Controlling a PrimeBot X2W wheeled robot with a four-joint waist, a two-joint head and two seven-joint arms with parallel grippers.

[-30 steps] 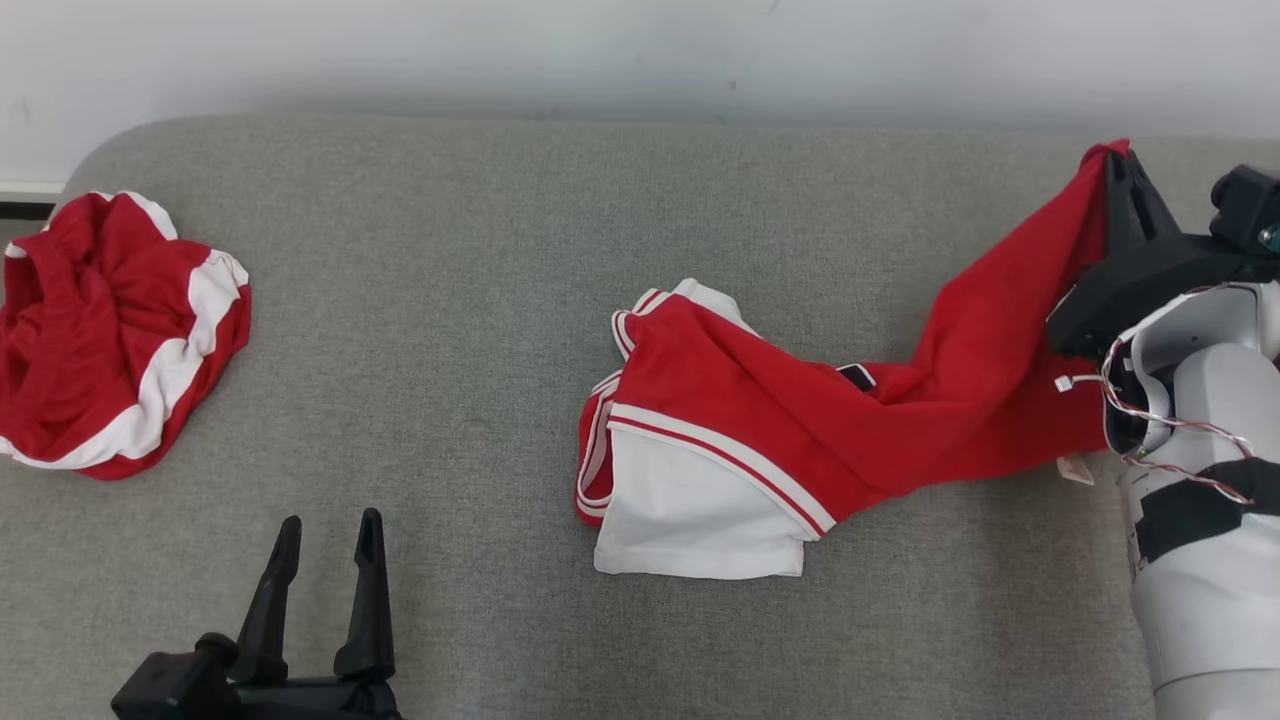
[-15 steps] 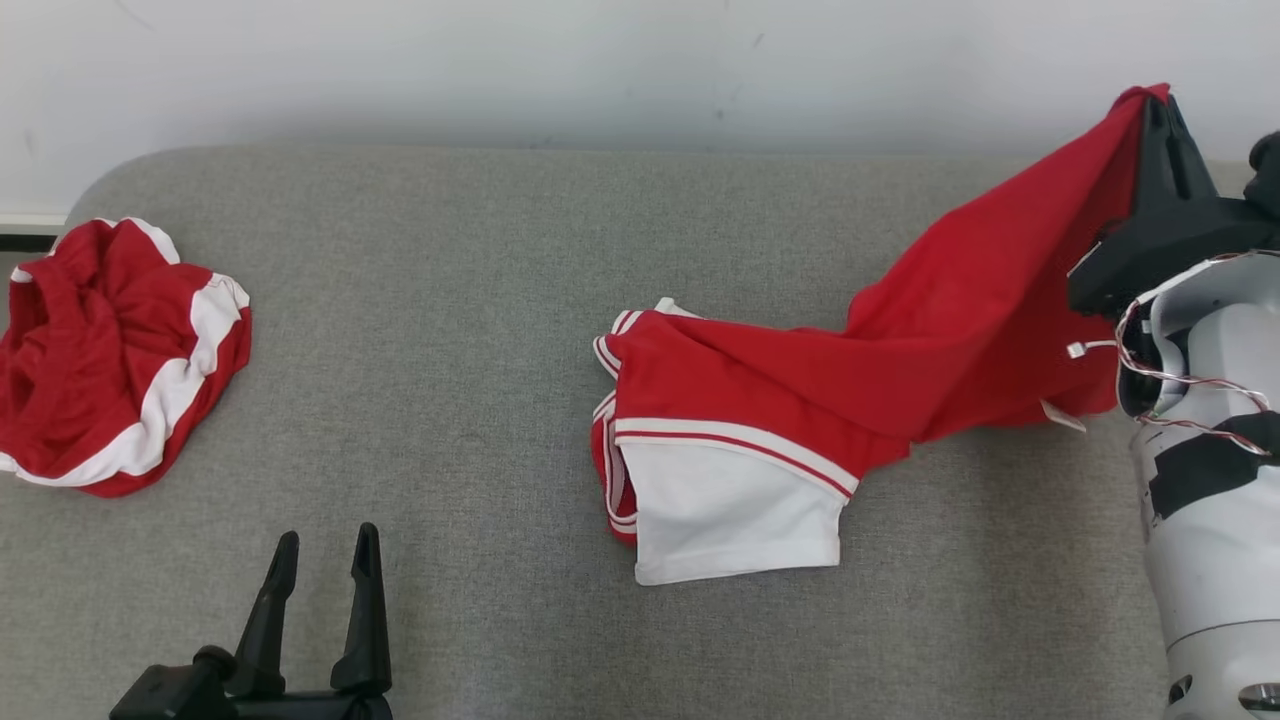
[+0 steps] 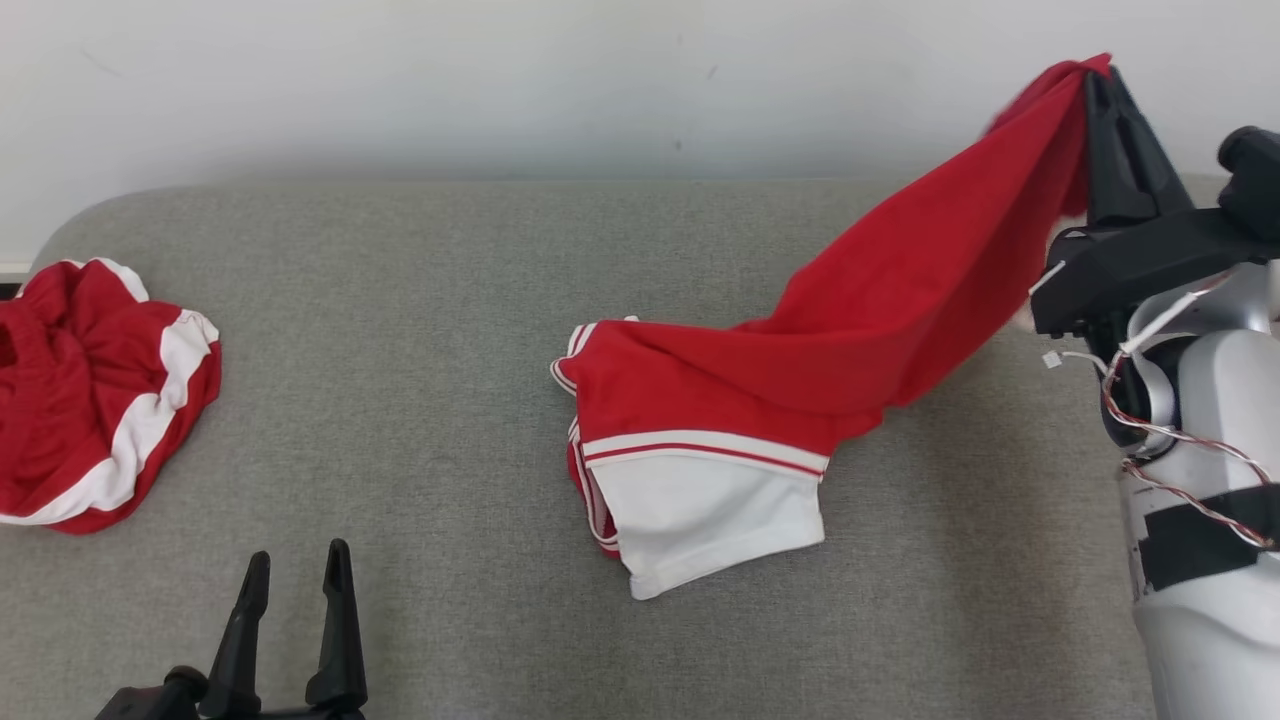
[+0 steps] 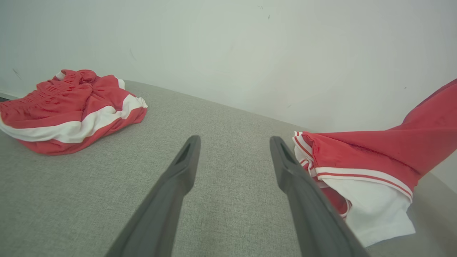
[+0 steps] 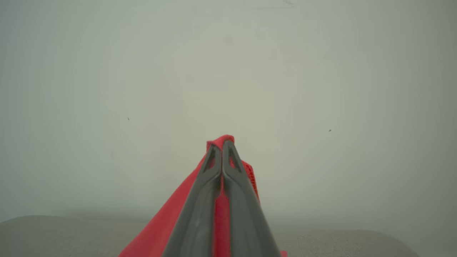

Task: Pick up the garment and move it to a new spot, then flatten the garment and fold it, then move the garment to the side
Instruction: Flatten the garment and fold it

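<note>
Left gripper [image 3: 298,552]: nearest, low over the grey couch [image 3: 420,330], fingers spread wide, nothing between them. In its wrist view the gripper [image 4: 234,139] has bare couch [image 4: 228,200] straight ahead of the tips.

Ahead and right of the left gripper: the garment [image 3: 850,330], lower end on the couch. A white panel with red and white stripes lies closest, with the red body beyond. From the left wrist the garment [image 4: 375,157] starts just right of the right finger, apart from it.

Ahead and left of the left gripper, well apart: a second garment [image 3: 90,390], red and white, heaped and untouched; also seen from the left wrist [image 4: 71,103].

Right gripper [image 3: 1095,75]: farthest and raised, clamped tight on the garment's red edge. From its fingertips the cloth falls away down and to its left in one long sagging sweep to the couch. From the right wrist the gripper [image 5: 221,142] has its fingers pressed together, red cloth [image 5: 171,221] sandwiched and poking past the tips, and the wall [image 5: 321,89] behind.

Handling, judged: thin, light, limp jersey. It has no stiffness and hangs from one pinch as a rope rather than a sheet. It is not fragile and looks grippy enough for a fingertip pinch, though an edge-only hold could creep out under drag. Best second hold: a corner of the striped hem beside the left gripper, taken through both layers, so that the two holds can spread it flat.
</note>
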